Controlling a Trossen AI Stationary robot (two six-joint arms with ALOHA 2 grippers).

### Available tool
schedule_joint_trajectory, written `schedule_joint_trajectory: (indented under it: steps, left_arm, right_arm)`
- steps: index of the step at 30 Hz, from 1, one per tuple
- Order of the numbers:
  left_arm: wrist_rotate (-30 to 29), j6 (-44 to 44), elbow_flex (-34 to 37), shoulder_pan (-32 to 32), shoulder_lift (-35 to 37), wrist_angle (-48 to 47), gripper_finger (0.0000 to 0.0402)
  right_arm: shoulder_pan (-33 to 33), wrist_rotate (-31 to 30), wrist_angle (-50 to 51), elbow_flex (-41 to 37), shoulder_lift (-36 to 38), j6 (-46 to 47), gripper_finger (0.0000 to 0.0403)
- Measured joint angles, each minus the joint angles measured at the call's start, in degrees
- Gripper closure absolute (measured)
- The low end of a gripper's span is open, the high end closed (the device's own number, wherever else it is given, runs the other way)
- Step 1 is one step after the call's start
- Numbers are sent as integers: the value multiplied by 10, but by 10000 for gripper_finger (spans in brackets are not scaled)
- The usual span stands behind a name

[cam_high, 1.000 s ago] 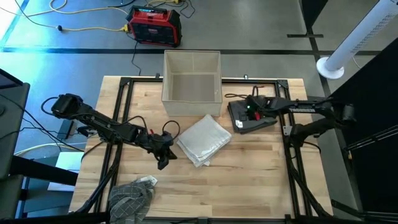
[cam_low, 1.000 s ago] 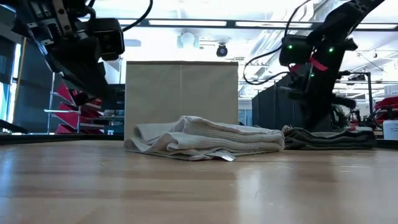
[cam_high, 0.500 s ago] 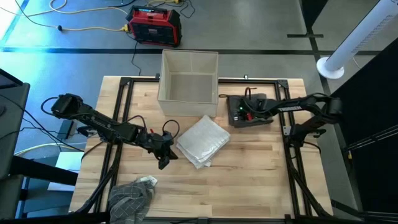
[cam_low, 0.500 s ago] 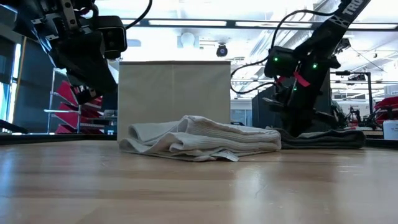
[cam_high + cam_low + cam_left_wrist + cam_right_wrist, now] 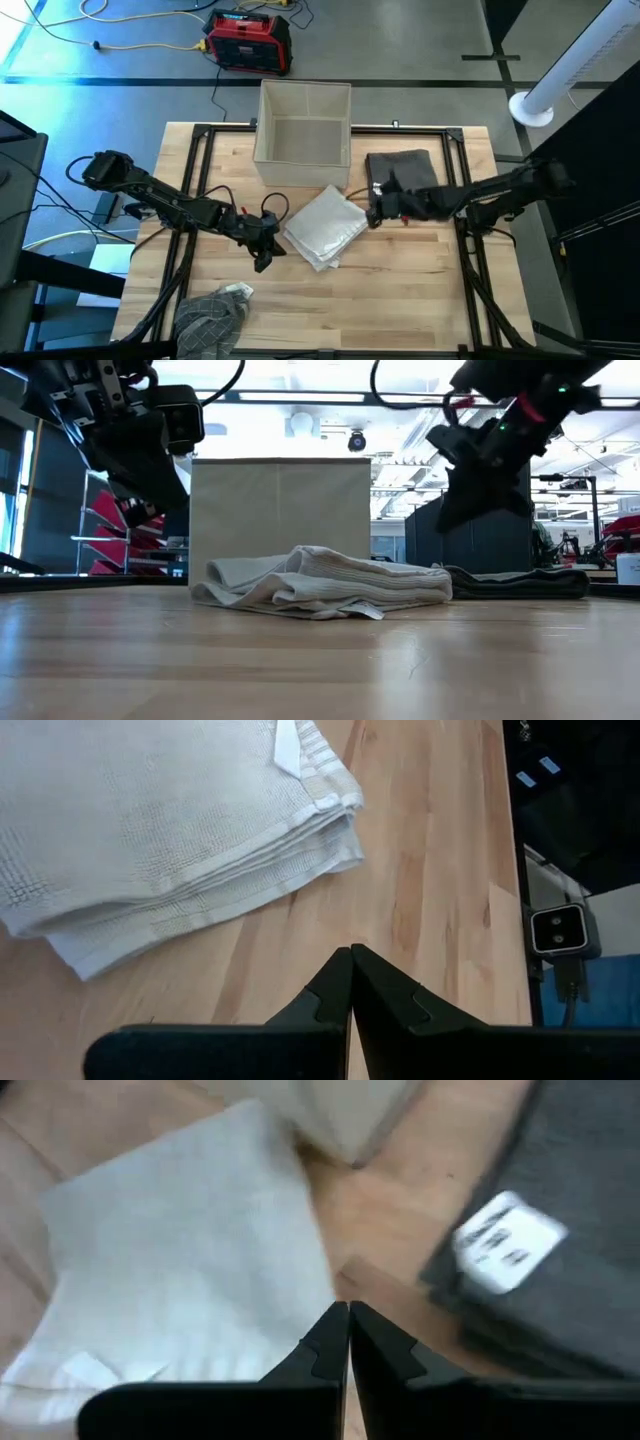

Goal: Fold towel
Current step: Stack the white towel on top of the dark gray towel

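Three textiles on the tabletop (image 5: 420,290), listed with status.

Item 1: pale towel (image 5: 326,226), centre of the tabletop, just in front of the open beige bin (image 5: 304,135). Lies as a stacked rectangle of several layers, edges roughly aligned, label tab showing at one corner in the left wrist view. Judged folded, or very nearly; at most a tidy-up or transfer remains.

Item 2: dark grey towel (image 5: 402,164), flat and folded, beside the bin on the right half. Judged done.

Item 3: checked cloth (image 5: 212,312), crumpled heap at the near left corner. Not folded; judged the remaining work.

Left tool (image 5: 264,256): closed, empty, held low just beside the pale towel's left edge, arm stretched in from the left side, not touching the fabric.

Right tool (image 5: 374,213): closed, empty, arm reaching across from the right, tip between the grey towel and the pale towel's right corner, raised clear of the tabletop in the low view.
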State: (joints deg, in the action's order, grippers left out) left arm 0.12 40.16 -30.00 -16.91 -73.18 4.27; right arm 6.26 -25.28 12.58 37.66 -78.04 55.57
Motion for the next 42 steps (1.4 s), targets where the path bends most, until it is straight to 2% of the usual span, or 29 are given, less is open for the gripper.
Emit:
schedule_joint_trajectory:
  steps: [3, 6, 9, 15, 17, 20, 25, 29, 34, 38, 42]
  left_arm:
    - [-9, -16, 0, 0, 0, 0, 402]
    - [-9, -28, 0, 1, 0, -1, 402]
    - [-6, -29, 0, 1, 0, -1, 402]
    - [13, -24, 0, -1, 0, -7, 402]
    - [12, -23, 0, -4, 0, -10, 402]
    - [9, -23, 0, -4, 0, -16, 402]
    - [8, -34, 0, -4, 0, -15, 402]
    - [8, -38, 0, -4, 0, -14, 402]
    - [8, -55, 0, -4, 0, -14, 402]
    - [7, -74, 0, -3, 0, -14, 402]
    - [7, -76, 0, -2, 0, -14, 402]
  right_arm:
    - [5, 2, -60, -1, -63, -1, 403]
    - [5, 39, -119, -1, -125, 11, 403]
    - [15, 75, -130, 4, -157, 45, 403]
    - [84, 180, -126, 18, -143, 65, 403]
    - [104, 197, -115, 24, -132, 72, 403]
    - [119, 189, -90, 37, -108, 90, 403]
    - [105, 146, -48, 69, -73, 93, 400]
    - [81, 163, 33, 119, -73, 100, 378]
    - [66, 152, 176, 205, -104, 65, 317]
    - [57, 142, 274, 260, -149, 88, 276]
    - [47, 157, 276, 270, -196, 111, 238]
